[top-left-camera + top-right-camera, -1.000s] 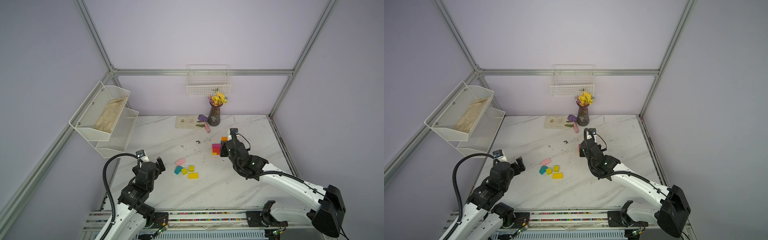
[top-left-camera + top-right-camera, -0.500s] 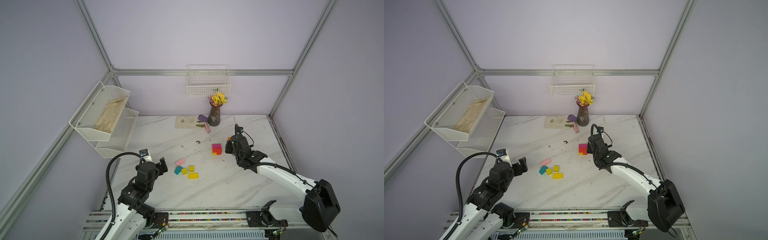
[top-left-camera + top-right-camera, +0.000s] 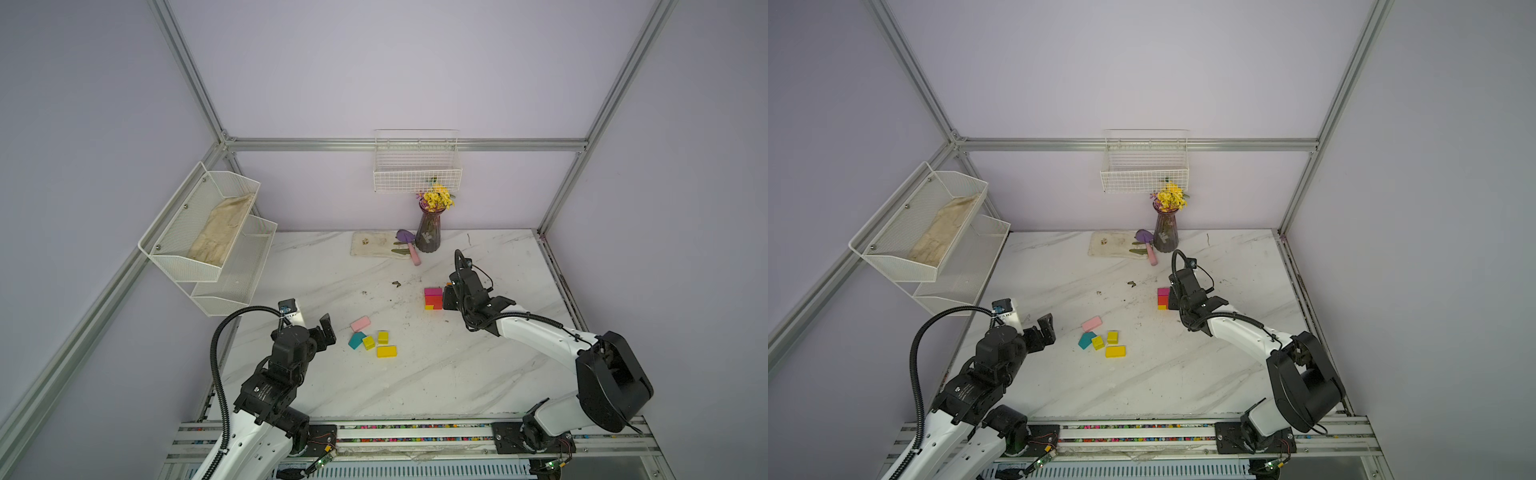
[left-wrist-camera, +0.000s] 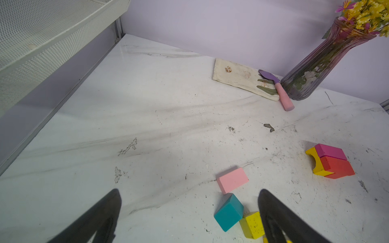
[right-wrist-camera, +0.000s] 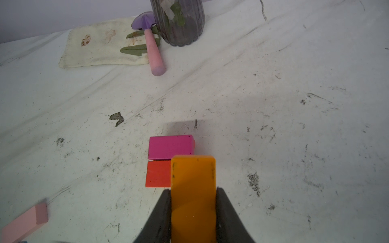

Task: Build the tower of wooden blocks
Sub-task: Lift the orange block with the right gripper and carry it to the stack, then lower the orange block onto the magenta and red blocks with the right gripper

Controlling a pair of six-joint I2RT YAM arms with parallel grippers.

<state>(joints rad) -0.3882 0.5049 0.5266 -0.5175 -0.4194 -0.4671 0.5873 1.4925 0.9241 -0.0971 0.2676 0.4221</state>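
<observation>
The tower (image 3: 433,298) is a low stack right of the table's middle in both top views, with a magenta block (image 5: 170,147) and a red block (image 5: 157,173) on a yellow piece (image 4: 315,166). My right gripper (image 5: 193,191) is shut on an orange block (image 5: 193,174), close against the stack's right side (image 3: 1173,297). Loose blocks lie left of centre: a pink brick (image 3: 360,323), a teal piece (image 3: 356,340), two yellow cubes (image 3: 368,342) and a yellow brick (image 3: 386,351). My left gripper (image 4: 189,192) hangs open and empty just left of them (image 3: 328,330).
A purple flower vase (image 3: 430,232), a stained cloth (image 3: 376,244) and a pink-handled trowel (image 3: 411,249) sit at the back wall. A white wire basket (image 3: 417,170) hangs above them. A two-tier white rack (image 3: 208,237) juts out over the table's left edge.
The right gripper, holding the orange block, swung off the stack to its right, then came back down close beside it. The left arm stayed almost still.
</observation>
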